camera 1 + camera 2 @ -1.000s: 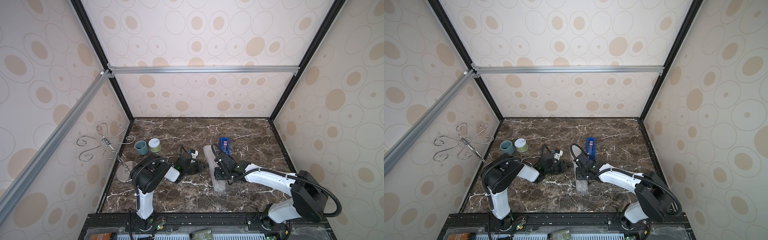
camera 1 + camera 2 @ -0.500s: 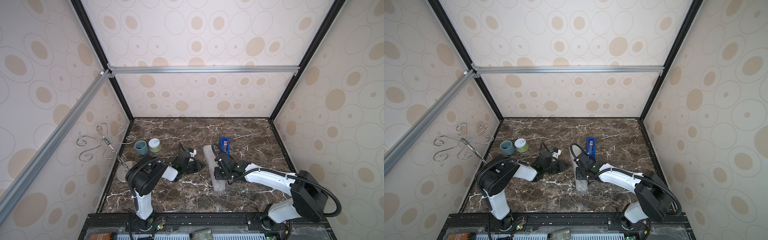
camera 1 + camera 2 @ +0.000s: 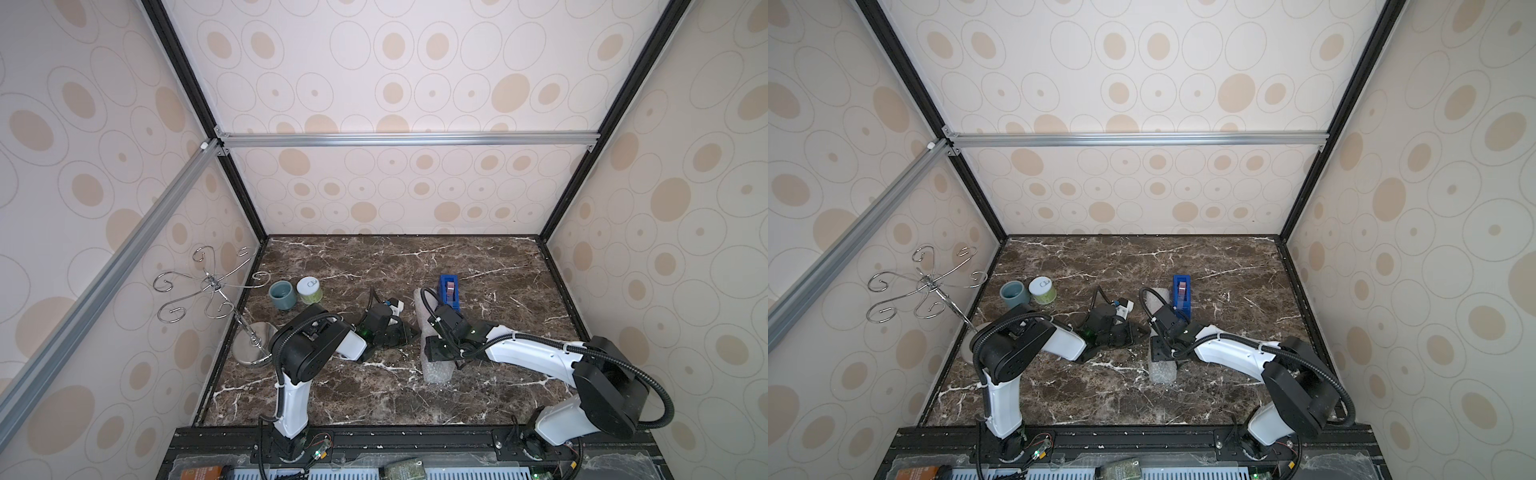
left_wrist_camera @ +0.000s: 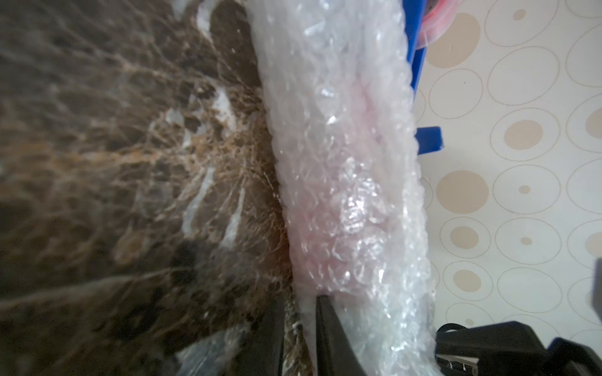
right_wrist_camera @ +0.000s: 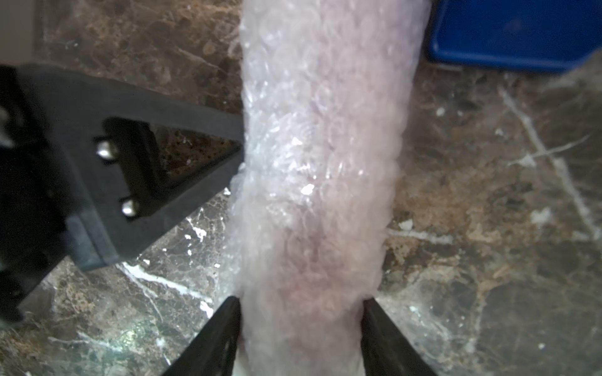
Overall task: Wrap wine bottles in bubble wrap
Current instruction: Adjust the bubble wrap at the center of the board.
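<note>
Two grippers worked at one roll. In both top views your bubble wrap (image 3: 436, 371) (image 3: 1162, 370) lay rolled into a tube just right of the table's (image 3: 374, 399) centre, running from 12 to 6 o'clock. Your right gripper (image 3: 436, 352) sat over the tube's middle, its arm coming in from 4 o'clock. Your left gripper (image 3: 414, 332) reached the tube's side from 9 o'clock. A blue tape dispenser (image 3: 449, 291) stood just beside the tube's far end, at its 1 o'clock. A grey cup (image 3: 282, 294) and a green-and-white jar (image 3: 309, 289) stood side by side toward the table's 10 o'clock, well apart from the tube.

In the left wrist view you had a pink tint showing through the film: the wine bottle (image 4: 325, 234) lay inside the tube. The left gripper (image 4: 299, 302) kept only a narrow slit between its jaws, with the film's edge reaching into it. Whether it pinched that edge, you could not tell.

In the right wrist view your right gripper (image 5: 301, 301) had its jaws wide, one on each side of the tube, both tips pressed against the film. The left gripper (image 5: 239, 146) touched the tube's side.
</note>
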Controlling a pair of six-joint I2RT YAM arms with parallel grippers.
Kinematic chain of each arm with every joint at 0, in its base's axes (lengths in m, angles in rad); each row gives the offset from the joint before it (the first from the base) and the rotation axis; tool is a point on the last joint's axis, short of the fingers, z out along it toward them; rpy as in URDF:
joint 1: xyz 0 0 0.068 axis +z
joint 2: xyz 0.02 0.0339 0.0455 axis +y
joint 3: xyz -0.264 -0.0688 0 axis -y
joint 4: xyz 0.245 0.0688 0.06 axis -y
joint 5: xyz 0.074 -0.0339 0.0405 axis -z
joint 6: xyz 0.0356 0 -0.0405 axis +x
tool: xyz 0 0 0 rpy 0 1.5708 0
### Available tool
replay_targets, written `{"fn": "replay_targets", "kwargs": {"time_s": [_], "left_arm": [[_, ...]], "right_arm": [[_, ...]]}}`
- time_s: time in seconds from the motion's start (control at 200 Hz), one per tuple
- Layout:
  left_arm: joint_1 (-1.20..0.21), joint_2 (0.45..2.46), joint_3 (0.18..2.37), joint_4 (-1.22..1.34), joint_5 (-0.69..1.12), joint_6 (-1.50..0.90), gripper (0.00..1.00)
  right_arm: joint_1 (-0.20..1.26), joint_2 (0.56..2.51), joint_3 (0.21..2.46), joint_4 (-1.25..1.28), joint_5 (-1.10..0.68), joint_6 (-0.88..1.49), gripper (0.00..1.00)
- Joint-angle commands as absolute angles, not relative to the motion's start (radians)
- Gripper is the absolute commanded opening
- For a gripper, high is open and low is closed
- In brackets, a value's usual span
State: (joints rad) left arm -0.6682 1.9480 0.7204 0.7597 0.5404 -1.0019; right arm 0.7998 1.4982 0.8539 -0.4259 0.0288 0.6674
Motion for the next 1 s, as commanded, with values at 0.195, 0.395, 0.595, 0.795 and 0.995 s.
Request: {"fn": "replay_targets", "kwargs": {"time_s": [0.195, 0.395, 0.595, 0.795, 0.995], "left_arm": [[-0.603, 1.784, 0.663, 0.627, 0.520, -0.890, 0.33], [-0.615, 1.709, 0.668, 0.545, 0.529, -0.827, 0.40], [-0.676, 1.671, 0.662, 0.516, 0.523, -0.818, 0.44], [-0.698, 1.707, 0.638, 0.582, 0.546, -0.854, 0.45], [-0.698, 1.738, 0.620, 0.643, 0.552, -0.891, 0.44]], "right_arm": [[0.805, 1.405, 1.027, -0.706, -0.034, 0.602, 0.69], [0.741, 1.382, 1.022, -0.695, -0.037, 0.585, 0.57], [0.710, 1.468, 1.038, -0.690, -0.087, 0.553, 0.45], [0.754, 1.527, 1.016, -0.669, -0.096, 0.565, 0.46], [0.810, 1.584, 0.970, -0.644, -0.064, 0.607, 0.39]]}}
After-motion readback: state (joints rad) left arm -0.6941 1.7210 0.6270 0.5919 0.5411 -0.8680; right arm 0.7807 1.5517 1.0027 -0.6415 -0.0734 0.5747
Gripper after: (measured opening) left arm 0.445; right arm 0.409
